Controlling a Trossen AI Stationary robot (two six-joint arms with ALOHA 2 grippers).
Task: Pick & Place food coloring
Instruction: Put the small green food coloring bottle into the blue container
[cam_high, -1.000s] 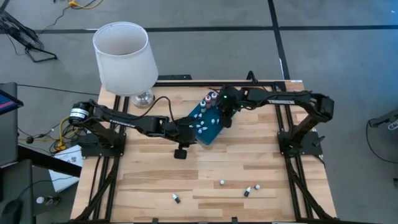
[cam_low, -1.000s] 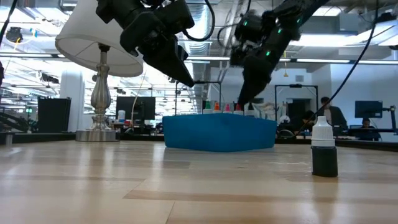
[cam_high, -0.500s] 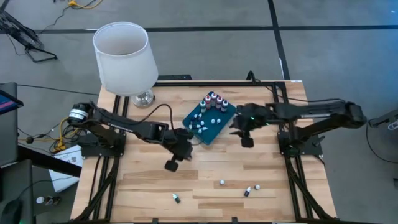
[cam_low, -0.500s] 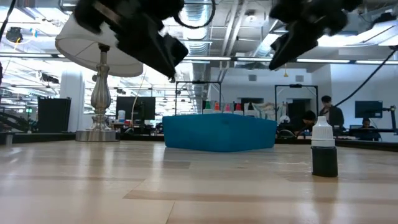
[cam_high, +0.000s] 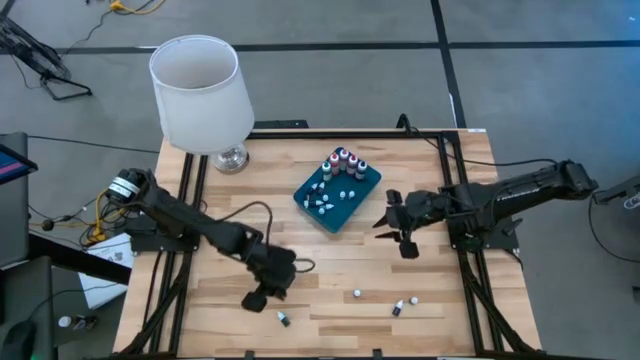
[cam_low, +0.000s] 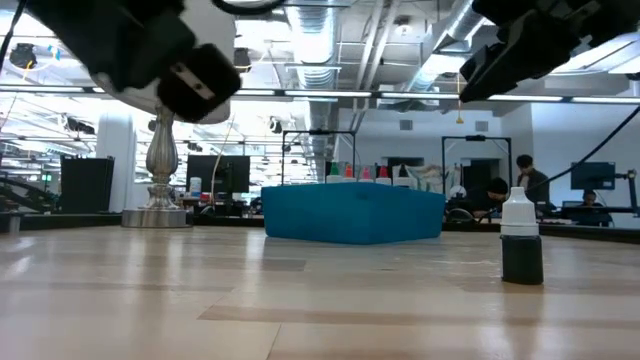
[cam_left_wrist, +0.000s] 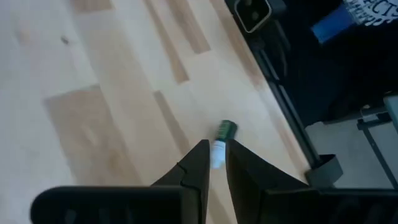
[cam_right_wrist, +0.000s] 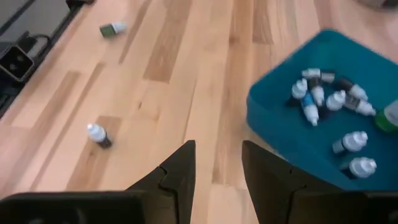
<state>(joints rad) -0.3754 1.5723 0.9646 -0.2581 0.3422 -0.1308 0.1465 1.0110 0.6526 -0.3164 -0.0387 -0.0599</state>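
On table: tiny white-capped bottles (cam_high: 357, 294)

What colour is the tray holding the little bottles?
Teal blue. The tray shows it best in the high view, lying near the table's middle.

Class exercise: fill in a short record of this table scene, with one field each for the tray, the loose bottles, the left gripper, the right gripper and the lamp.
tray: teal tray mid-table, holding many small bottles, some upright, some lying
loose bottles: four on the near boards: green-bodied bottle, one, one, one
left gripper: left gripper, fingers shut, empty, beside the green-bodied bottle
right gripper: right gripper, fingers apart, empty, right of the tray
lamp: lamp, far left corner
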